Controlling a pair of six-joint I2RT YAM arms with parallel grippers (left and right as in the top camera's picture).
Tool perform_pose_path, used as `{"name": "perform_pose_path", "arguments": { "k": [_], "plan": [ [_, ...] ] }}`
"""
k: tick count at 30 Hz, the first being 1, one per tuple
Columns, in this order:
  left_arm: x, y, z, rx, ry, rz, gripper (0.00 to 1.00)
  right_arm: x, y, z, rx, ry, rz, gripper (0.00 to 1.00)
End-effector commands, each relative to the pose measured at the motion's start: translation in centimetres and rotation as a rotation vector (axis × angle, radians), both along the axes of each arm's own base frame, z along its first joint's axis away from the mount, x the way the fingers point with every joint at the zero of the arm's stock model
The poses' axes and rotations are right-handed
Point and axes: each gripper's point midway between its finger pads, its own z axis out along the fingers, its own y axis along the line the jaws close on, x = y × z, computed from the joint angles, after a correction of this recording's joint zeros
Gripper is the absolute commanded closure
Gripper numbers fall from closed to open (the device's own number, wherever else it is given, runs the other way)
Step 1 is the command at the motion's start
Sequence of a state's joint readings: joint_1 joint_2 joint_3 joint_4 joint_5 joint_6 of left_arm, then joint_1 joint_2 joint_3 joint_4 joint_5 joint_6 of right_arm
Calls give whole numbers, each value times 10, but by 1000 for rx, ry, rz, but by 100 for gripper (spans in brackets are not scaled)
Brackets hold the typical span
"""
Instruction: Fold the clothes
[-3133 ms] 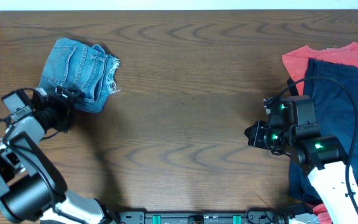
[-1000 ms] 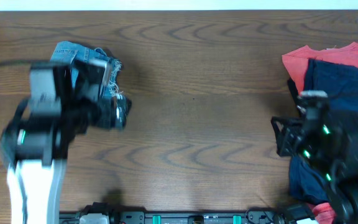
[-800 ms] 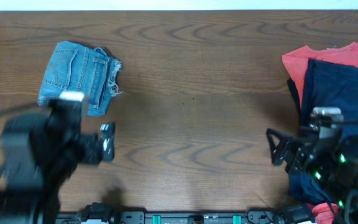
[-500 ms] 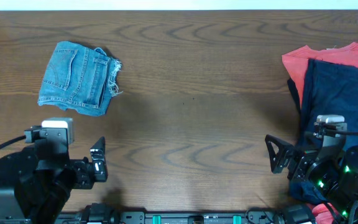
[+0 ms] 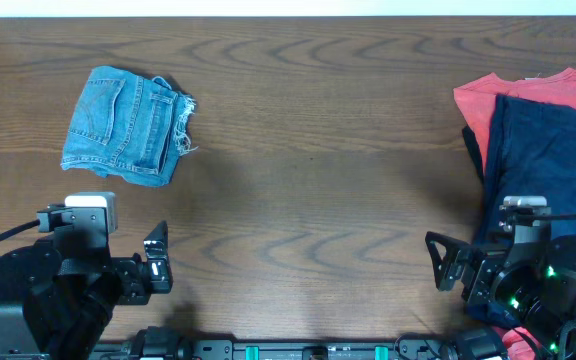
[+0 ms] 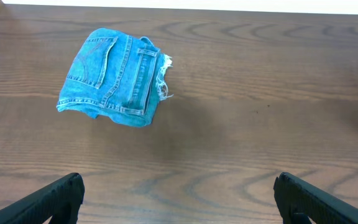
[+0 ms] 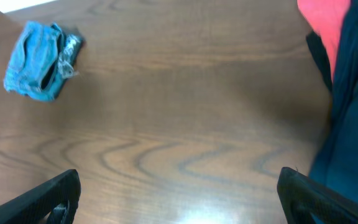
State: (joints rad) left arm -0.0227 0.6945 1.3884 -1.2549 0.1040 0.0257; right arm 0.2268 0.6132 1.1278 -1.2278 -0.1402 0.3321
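Note:
The clothes, a pair of light-blue jeans (image 5: 125,127), lie folded into a small bundle at the table's far left, with a stitched pocket up and a frayed hem on the right side. The left wrist view shows the jeans (image 6: 114,78) well ahead of my left gripper (image 6: 179,193). My left gripper (image 5: 158,262) sits high by the front edge, open and empty, well clear of the bundle. My right gripper (image 5: 438,262) is at the front right, also open and empty. From the right wrist the jeans (image 7: 39,62) show small at the far left.
A red-orange garment (image 5: 498,95) lies at the right edge with a dark navy garment (image 5: 548,150) spread over it, reaching down beside my right arm. The navy cloth (image 7: 353,93) fills the right side of the right wrist view. Bare wooden tabletop (image 5: 308,200) lies between the two arms.
My left arm has drawn back from the jeans to the front edge, leaving the bundle lying free. The right arm has also pulled back toward the front, and its jaws have spread wide.

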Motion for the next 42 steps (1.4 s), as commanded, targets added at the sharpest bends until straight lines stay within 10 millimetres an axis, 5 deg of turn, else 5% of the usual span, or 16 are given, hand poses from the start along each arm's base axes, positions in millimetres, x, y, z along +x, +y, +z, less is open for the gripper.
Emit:
{"name": "perform_pose_path", "arguments": {
  "k": [1, 10, 14, 30, 38, 42],
  "plan": [
    [-1, 2, 2, 3, -6, 9, 2, 0, -5, 3, -34, -14, -13, 1],
    [-1, 2, 2, 3, -6, 9, 2, 33, -5, 24, -284, -273, 157, 1],
    [-1, 2, 2, 3, -6, 9, 2, 53, -17, 20, -311, -390, 89, 1],
    [-1, 2, 2, 3, -6, 9, 2, 60, -14, -92, -242, -632, 80, 1],
    [-1, 2, 2, 3, -6, 9, 2, 72, -6, -118, -227, -718, 107, 1],
    [-1, 2, 2, 3, -6, 9, 2, 75, -6, -115, -228, -771, 100, 1]
  ]
}}
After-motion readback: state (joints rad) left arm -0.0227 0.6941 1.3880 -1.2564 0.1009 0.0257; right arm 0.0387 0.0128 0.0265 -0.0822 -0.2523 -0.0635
